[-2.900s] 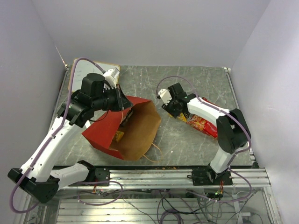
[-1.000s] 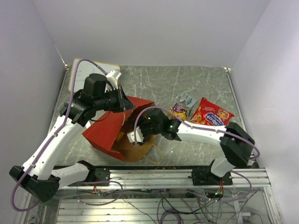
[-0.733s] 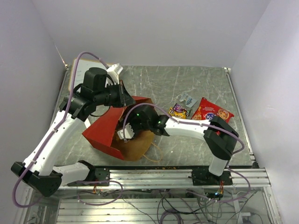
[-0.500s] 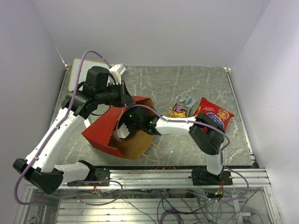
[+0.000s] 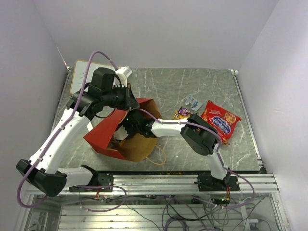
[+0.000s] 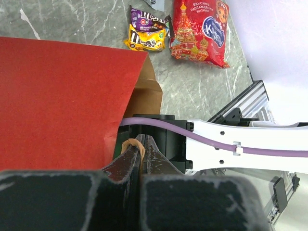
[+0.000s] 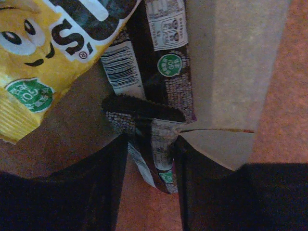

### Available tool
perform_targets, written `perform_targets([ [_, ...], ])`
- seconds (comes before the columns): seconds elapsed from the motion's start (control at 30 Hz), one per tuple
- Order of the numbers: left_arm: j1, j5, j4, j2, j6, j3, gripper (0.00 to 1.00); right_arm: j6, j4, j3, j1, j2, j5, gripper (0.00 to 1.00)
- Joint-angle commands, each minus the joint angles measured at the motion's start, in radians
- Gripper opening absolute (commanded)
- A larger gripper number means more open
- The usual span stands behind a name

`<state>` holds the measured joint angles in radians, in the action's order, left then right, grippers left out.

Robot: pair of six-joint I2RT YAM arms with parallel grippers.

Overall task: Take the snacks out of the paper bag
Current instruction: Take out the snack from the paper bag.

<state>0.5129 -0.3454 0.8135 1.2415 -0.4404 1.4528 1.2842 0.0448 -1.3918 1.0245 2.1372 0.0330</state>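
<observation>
The grey marble desk (image 5: pixel 202 86) has bare room at centre and far. The red paper bag (image 5: pixel 103 137) lies at the left, its kraft mouth facing near-right. The left gripper (image 6: pixel 143 144) has its jaws pinched on the bag's tan handle (image 6: pixel 134 144). A red crinkly snack bag (image 5: pixel 221 120) lies at the right. Inside the bag, the right gripper (image 7: pixel 150 142) sets narrow jaws either side of a dark bar (image 7: pixel 173 72) beside a yellow packet (image 7: pixel 38 57); whether they grip it I cannot tell.

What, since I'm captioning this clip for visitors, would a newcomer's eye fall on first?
The red paper bag lying on its side left of centre, with the right arm reaching deep into its mouth while the left gripper pinches its tan handle. Inside, the right gripper is closing on a dark bar beside a yellow packet. Right of the bag, a large red snack bag already lies on the table.
</observation>
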Motion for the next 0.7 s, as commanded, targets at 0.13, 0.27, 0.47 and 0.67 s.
perform_targets([
  [0.13,-0.002,0.022,0.028,-0.031,0.002,0.024,0.07,-0.008,-0.007,0.013,-0.017,-0.005,0.022,0.22],
  [0.27,-0.003,0.080,0.032,-0.043,-0.026,0.019,0.07,-0.017,-0.006,0.034,-0.017,-0.050,0.042,0.09],
  [0.47,-0.004,0.117,0.005,-0.067,-0.066,0.002,0.07,-0.043,-0.023,0.111,-0.014,-0.174,0.070,0.00],
  [0.67,-0.004,0.125,-0.022,-0.078,-0.099,-0.005,0.07,-0.101,-0.013,0.216,-0.011,-0.336,0.138,0.00],
])
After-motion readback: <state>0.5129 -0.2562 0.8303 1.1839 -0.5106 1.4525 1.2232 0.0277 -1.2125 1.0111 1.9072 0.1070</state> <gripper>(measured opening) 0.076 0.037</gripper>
